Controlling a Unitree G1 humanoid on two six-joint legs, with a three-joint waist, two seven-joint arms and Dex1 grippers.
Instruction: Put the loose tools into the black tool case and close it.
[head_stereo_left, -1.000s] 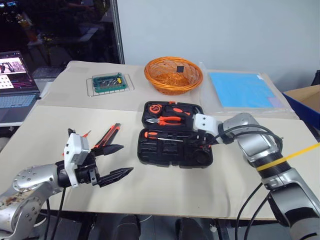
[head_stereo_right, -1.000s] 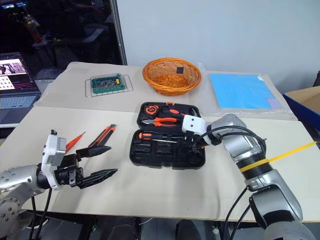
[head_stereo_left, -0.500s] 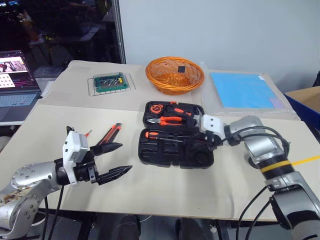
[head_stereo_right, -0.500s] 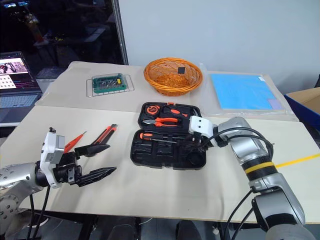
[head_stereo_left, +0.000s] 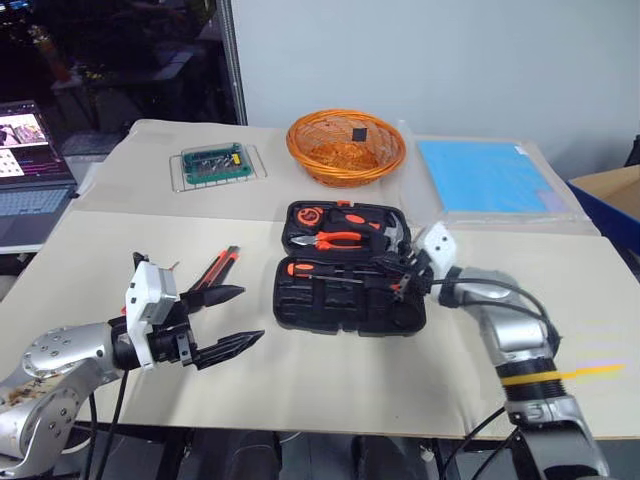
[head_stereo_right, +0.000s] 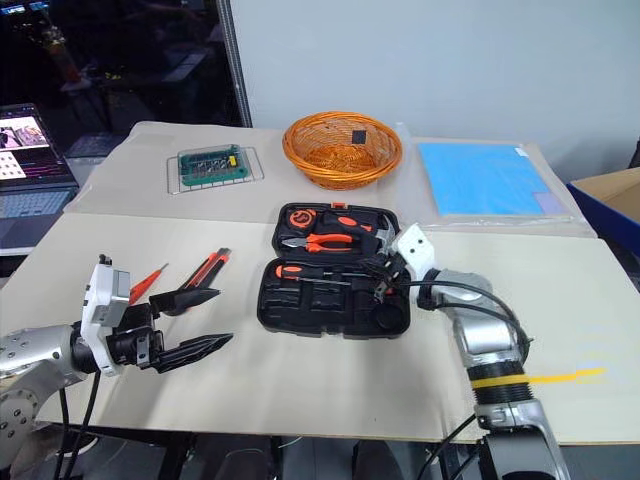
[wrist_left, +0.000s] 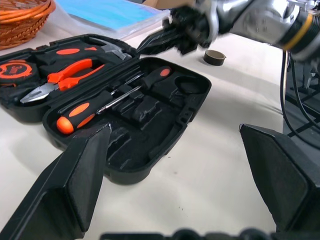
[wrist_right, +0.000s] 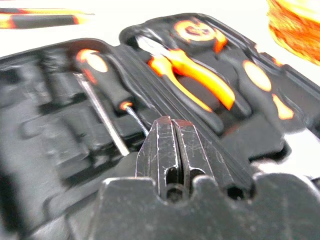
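Just below right pincer (wrist_right: 172, 132): tool case (wrist_right: 60, 125)

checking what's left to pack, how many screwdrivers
3: two screwdrivers in the black tool case, small orange screwdriver on the table by the utility knife; more may be hidden.

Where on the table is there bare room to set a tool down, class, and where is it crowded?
Free: the table between the black tool case and the near edge, and between case and utility knife. Crowded: the case's right end, where the shut right gripper hovers; the orange basket stands behind.
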